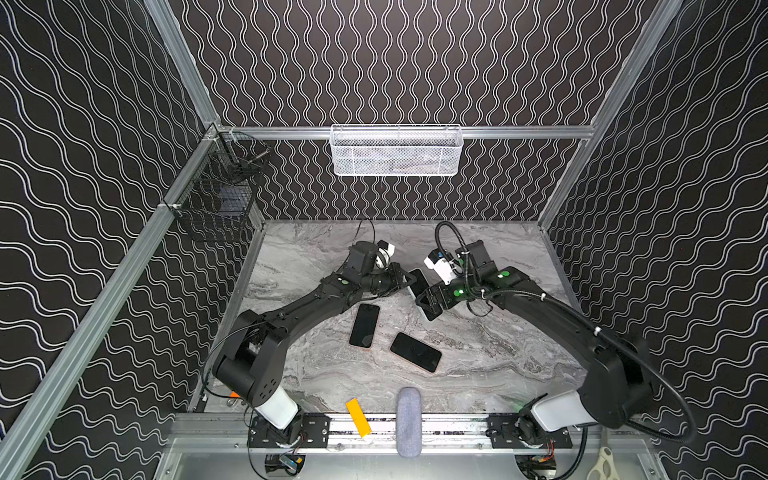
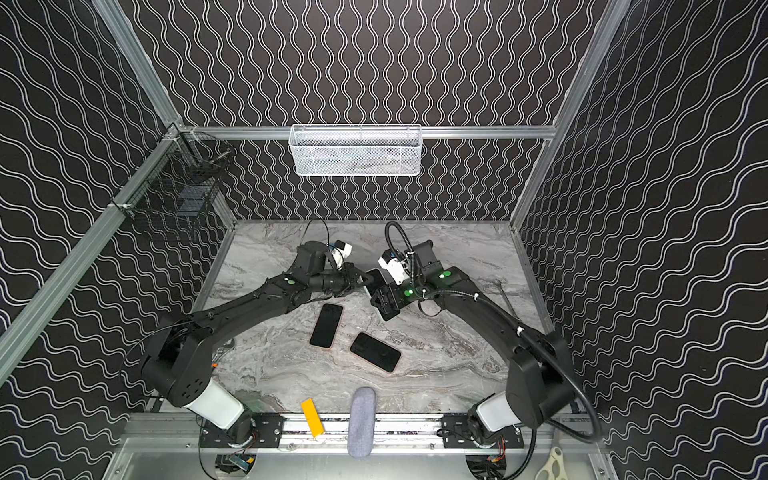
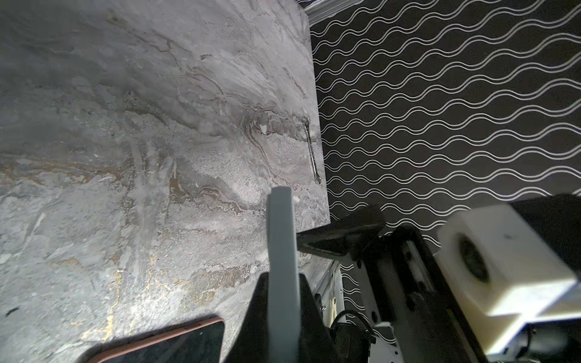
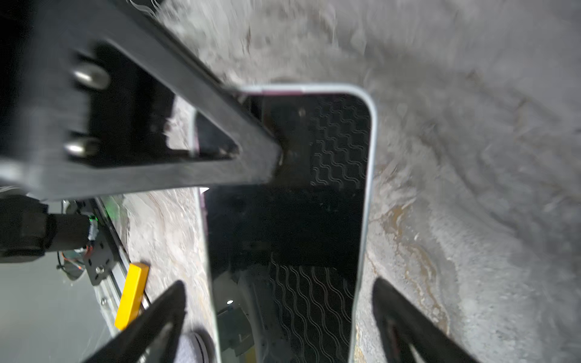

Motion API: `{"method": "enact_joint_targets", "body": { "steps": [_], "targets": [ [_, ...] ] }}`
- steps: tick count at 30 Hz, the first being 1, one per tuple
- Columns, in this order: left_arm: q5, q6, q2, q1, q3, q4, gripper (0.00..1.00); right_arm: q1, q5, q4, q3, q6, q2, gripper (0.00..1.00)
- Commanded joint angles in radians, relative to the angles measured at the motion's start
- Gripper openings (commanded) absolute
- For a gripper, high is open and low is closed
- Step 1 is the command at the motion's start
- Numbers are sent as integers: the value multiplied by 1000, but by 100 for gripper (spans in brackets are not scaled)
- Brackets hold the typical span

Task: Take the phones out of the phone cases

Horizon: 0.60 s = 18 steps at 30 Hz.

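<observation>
The phone (image 4: 283,220), with a dark glossy screen, sits in a pale grey-blue phone case (image 4: 371,157) and is held up off the marble table in the middle of both top views (image 1: 419,284) (image 2: 376,277). My left gripper (image 3: 283,283) is shut across one end of the phone case (image 3: 281,245), seen edge-on; one of its fingers (image 4: 220,141) lies over the screen. My right gripper (image 4: 278,284) is open. Its fingertips stand on either side of the phone's other end, apart from it. In the top views the grippers (image 1: 400,277) (image 1: 430,302) face each other.
Two more dark phones (image 1: 365,325) (image 1: 415,352) with coppery rims lie flat nearer the front. A yellow block (image 1: 358,417) and a grey oblong pad (image 1: 408,422) rest on the front rail. A white mesh basket (image 1: 397,150) and a black wire basket (image 1: 220,195) hang on the walls. A metal wrench (image 3: 311,151) lies by the table's right edge.
</observation>
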Motion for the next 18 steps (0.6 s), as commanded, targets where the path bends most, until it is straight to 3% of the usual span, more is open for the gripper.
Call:
{"method": "enact_joint_targets", "body": {
  "steps": [1,5,13,18],
  "targets": [
    [48,33,-20,45,34,74,0,-12,26,115,-42,50,-93,98],
    [66,113,-34,97,59,86,0,-44,44,254,-131,115,-226,99],
    [164,66,-38,197,89,172,0,-135,50,484,-295,334,-413,99],
    [190,161,-40,216,117,196,0,-159,71,676,-442,481,-516,99]
  ]
}}
